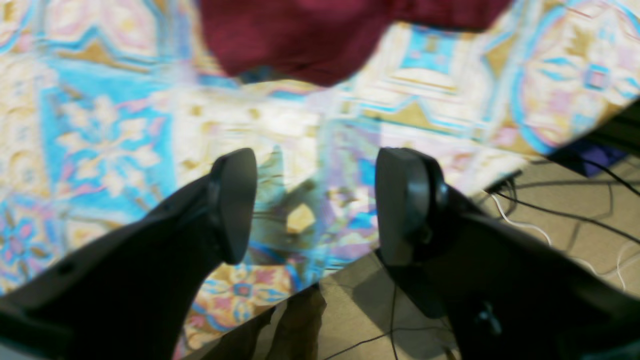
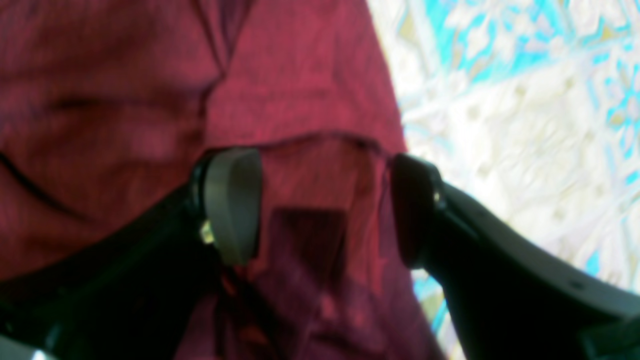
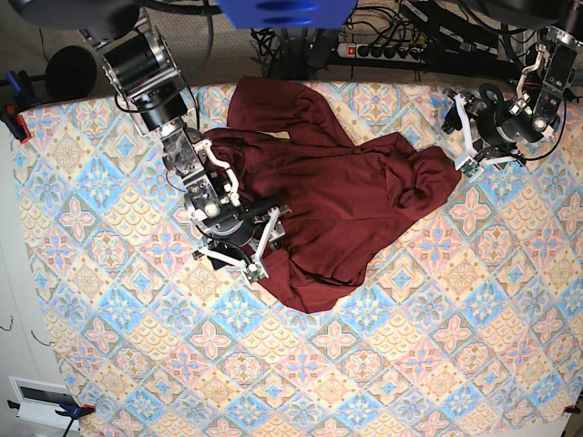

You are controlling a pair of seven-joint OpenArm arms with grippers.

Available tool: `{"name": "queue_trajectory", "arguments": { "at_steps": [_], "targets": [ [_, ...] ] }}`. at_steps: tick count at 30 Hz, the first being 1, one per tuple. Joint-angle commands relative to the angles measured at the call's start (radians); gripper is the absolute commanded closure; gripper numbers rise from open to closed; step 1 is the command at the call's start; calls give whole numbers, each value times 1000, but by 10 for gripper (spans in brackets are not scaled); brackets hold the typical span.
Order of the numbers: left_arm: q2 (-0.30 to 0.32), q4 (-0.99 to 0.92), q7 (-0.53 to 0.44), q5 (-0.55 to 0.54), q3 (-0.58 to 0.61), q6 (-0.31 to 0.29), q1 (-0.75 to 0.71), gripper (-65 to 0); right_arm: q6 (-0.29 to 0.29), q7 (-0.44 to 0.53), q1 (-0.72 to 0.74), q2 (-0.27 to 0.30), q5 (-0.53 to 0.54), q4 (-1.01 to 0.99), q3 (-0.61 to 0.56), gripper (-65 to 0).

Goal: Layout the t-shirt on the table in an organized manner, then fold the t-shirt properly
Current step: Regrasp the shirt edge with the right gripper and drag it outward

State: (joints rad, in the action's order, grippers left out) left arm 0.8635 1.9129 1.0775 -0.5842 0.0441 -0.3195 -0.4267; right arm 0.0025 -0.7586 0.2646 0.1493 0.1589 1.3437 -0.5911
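Note:
The dark maroon t-shirt (image 3: 342, 205) lies crumpled on the far middle of the patterned table (image 3: 383, 364), one sleeve trailing toward the back edge. My right gripper (image 3: 248, 259) hovers over the shirt's left side. In the right wrist view it (image 2: 322, 207) stands open, with a hem edge and flat t-shirt fabric (image 2: 300, 75) under and between its jaws. My left gripper (image 3: 465, 141) is near the table's far right, just beside the shirt's right bulge. In the left wrist view it (image 1: 317, 205) is open over bare table cloth (image 1: 100, 125), the t-shirt (image 1: 310, 35) ahead of it.
The table's edge runs diagonally under the left gripper, with floor and loose cables (image 1: 575, 225) beyond it. A power strip and wiring (image 3: 383, 45) sit behind the far edge. Clamps (image 3: 14, 105) hold the cloth at the left corners.

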Motion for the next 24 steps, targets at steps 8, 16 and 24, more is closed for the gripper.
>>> {"name": "queue_trajectory", "arguments": {
  "at_steps": [8, 16, 24],
  "targets": [
    [21, 12, -7, 3, -10, 3, 4, -370, -3, 64, 89, -1, -3, -57, 6, -396],
    [21, 12, -7, 3, -10, 3, 4, -370, -3, 69, 170, -1, -3, -131, 7, -396],
    [21, 12, -7, 3, -11, 3, 9, -370, -3, 143, 170, -1, -3, -269, 7, -396]
  ]
}}
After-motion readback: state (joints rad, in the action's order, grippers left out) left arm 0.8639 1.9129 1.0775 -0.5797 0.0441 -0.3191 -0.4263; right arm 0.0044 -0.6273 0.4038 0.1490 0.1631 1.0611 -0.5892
